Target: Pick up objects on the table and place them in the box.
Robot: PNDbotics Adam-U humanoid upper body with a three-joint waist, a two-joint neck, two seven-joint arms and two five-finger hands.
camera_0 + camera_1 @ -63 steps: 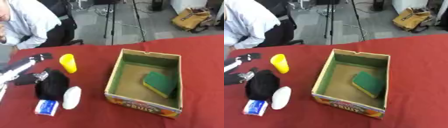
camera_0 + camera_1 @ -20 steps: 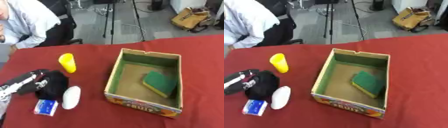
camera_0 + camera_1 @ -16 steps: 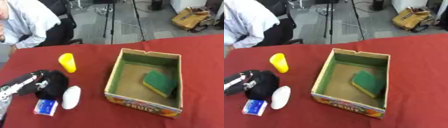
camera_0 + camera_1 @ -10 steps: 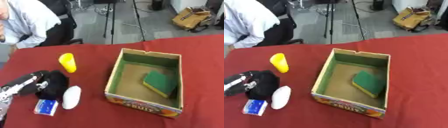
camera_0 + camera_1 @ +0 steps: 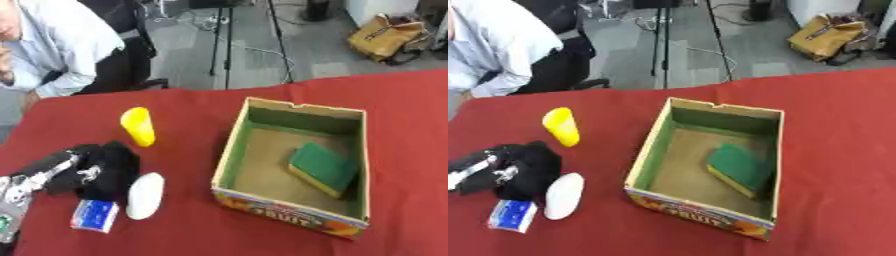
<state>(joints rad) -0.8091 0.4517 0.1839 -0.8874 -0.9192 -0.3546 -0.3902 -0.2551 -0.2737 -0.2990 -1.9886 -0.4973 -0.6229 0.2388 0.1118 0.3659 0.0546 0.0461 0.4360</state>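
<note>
Reaching left hand blurred, fingers unclear, touching black object

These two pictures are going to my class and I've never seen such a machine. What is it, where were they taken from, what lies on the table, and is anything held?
Both pictures come from a twin camera in a humanoid robot's head, looking down at a red table; they show the same moment. The black and silver left hand enters from the left and lies against a black object; whether it grips it I cannot tell. The right hand is out of sight. Also on the table: a yellow cup standing upright, a white oval object, a small blue packet, and an open cardboard box with a green sponge inside.
</note>
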